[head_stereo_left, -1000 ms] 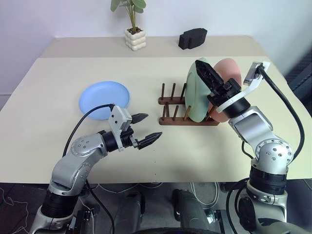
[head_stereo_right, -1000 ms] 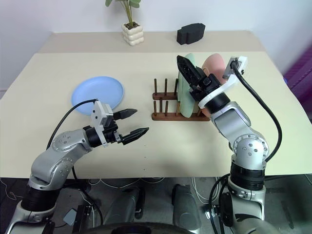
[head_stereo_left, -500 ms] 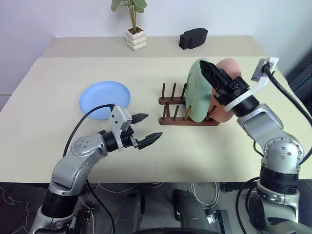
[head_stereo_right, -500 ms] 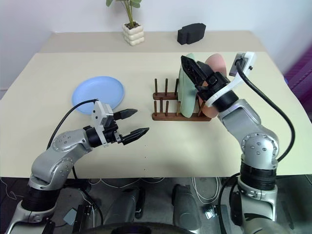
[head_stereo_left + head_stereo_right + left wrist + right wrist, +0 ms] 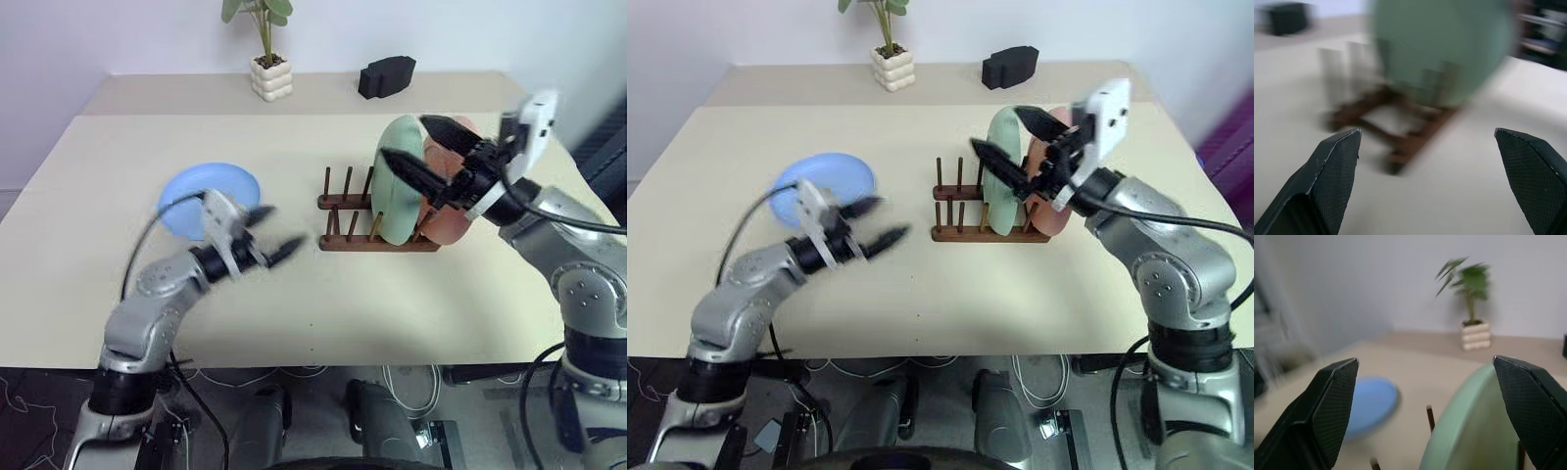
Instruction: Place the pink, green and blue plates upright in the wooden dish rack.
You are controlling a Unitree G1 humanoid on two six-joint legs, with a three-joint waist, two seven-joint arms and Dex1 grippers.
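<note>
The blue plate (image 5: 210, 196) lies flat on the surface (image 5: 98, 196), well apart from the wooden dish rack (image 5: 377, 220), where the green plate (image 5: 400, 181) and the pink plate (image 5: 453, 211) stand upright between the pegs. It seems to be light, stiff matte plastic, not fragile, but shallow and low on the surface, so I judge the best hold is on its rim, at the near edge, with one finger under the lip. The left claw (image 5: 266, 235) hovers just beside this plate, released and holding nothing. The right claw (image 5: 423, 152) is also spread wide and empty, above the green plate. The left wrist view shows the rack rails and pegs from low down and close, which the eye views give only from above; the right wrist view shows the blue plate (image 5: 1369, 404) beyond the top edge of the green one, and a potted plant (image 5: 1471, 308) behind.
</note>
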